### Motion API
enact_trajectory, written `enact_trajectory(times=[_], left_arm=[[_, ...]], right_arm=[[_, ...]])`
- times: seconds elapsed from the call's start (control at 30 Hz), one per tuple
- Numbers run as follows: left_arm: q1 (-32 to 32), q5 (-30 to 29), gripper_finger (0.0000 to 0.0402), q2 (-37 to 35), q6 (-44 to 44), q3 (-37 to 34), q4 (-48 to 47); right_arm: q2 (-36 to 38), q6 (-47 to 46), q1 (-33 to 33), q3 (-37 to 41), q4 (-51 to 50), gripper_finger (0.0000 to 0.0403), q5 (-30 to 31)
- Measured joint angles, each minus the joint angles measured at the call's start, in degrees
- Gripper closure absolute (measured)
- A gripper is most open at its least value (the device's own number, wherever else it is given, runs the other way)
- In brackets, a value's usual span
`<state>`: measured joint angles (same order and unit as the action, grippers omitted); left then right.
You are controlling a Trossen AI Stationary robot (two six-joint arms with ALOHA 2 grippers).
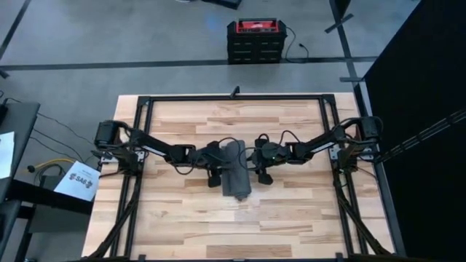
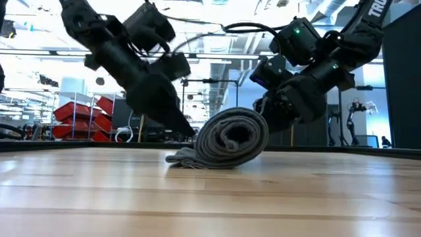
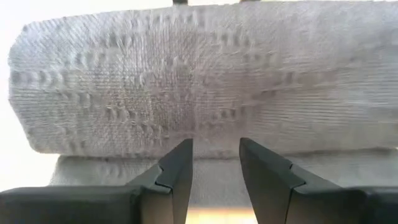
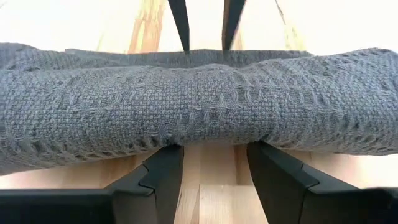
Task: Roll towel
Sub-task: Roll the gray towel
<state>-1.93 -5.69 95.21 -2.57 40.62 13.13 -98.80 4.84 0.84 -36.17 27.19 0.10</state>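
Towel (image 1: 236, 173) rolled up mid-desk (image 1: 291, 218), short flap trailing flat toward the left arm. Left pincer (image 3: 215, 163) spread, tips against the roll; right pincer (image 4: 214, 165) spread, tips touching its opposite side.

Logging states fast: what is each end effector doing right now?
Left end effector: open, fingers apart at the rolled towel, not gripping it.
Right end effector: open, fingers apart against the towel, holding nothing.
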Motion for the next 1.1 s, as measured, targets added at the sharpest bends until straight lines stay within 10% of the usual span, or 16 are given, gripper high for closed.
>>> enact_trajectory(times=[0.27, 0.47, 1.1], left_arm=[[-7.4, -7.0, 0.0283, -22.4, -9.6, 0.2, -24.2], [-20.3, -29.2, 0.0283, -34.7, -16.5, -7.6, -25.3], [-19.0, -30.3, 0.0283, -22.9, -25.2, -24.6, -2.9]], right_arm=[[-5.0, 10.8, 0.0, -16.5, 5.5, 0.0237, -1.7], [-12.8, 9.7, 0.5, -21.8, -13.2, 0.0237, -1.6], [-17.2, 2.2, 0.4, -25.0, -6.0, 0.0237, -2.2]])
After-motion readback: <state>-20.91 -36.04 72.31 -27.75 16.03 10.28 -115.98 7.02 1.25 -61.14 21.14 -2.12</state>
